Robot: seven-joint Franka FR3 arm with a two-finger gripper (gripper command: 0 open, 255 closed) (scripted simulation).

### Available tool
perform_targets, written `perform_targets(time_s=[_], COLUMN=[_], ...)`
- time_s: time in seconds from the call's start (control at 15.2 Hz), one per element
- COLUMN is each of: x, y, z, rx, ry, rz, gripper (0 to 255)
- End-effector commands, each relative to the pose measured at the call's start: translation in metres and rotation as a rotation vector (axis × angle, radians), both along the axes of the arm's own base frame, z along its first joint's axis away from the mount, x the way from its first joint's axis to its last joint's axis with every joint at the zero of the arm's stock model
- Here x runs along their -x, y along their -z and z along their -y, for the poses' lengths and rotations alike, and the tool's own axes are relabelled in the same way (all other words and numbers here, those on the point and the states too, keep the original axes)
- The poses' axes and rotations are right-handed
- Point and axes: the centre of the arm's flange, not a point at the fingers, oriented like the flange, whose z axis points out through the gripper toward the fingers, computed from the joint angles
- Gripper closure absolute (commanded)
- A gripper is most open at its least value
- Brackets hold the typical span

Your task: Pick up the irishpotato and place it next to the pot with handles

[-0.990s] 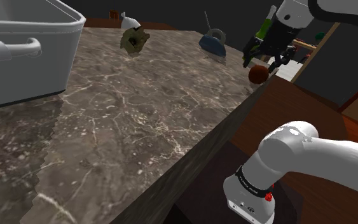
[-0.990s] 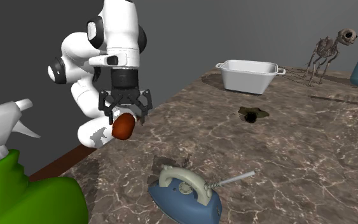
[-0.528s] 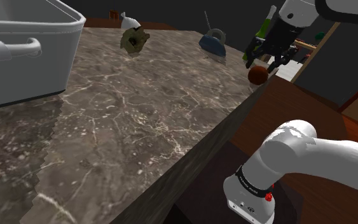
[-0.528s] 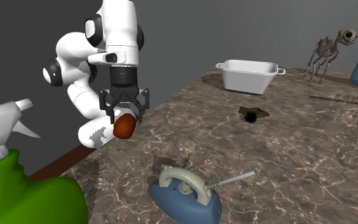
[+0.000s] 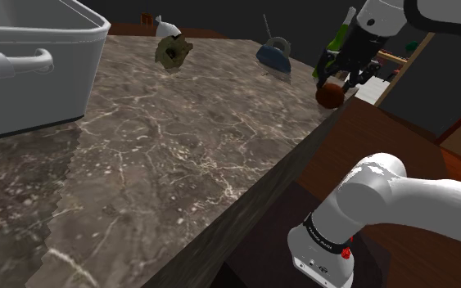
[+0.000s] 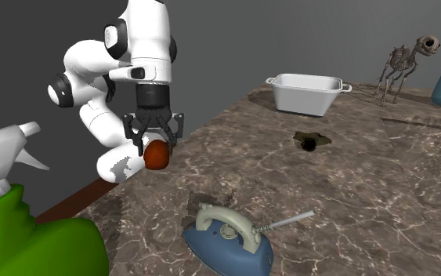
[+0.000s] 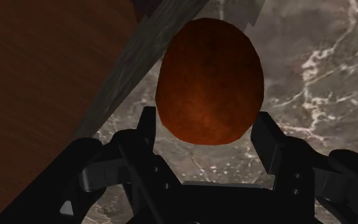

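Worktop edge: the dark marbled worktop (image 5: 179, 139) ends in a long straight edge. In the wrist view that edge runs slantwise past the potato, with brown wood floor on one side and marble on the other.
Potato, place: the reddish-brown potato (image 6: 157, 154) rests on the worktop's near corner, close to the edge line.
Potato, axis: egg-shaped, with its long axis close to upright and in line with the tool. Its far end points down, away from the fingers.
Tool: the black tool (image 6: 157, 146) points down from the white arm. Its fingers (image 7: 147, 126) are spread only as wide as the potato and pinch its upper end from both sides.
Pot with handles: the white pot (image 6: 305, 92) stands well apart from the potato, at the far end of the worktop.
Room to move: a broad stretch of marble lies between potato and pot, and a small dark lump (image 6: 312, 141) sits on it nearer the pot.
Near things: a blue clothes iron sits on the worktop near the potato, and a green spray bottle (image 6: 23, 235) stands at the second exterior view's lower left.
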Motion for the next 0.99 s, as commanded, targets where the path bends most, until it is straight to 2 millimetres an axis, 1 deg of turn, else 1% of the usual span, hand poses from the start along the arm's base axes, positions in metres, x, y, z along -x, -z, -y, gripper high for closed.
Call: perform_targets(time_s=[0.0,0.92], x=[-0.007,-0.007], y=[-0.002,-0.076], z=[-0.015,-0.015], rx=[-0.161,-0.161], ry=[-0.036,-0.036], rz=[0.009,0.009], gripper=[255,255])
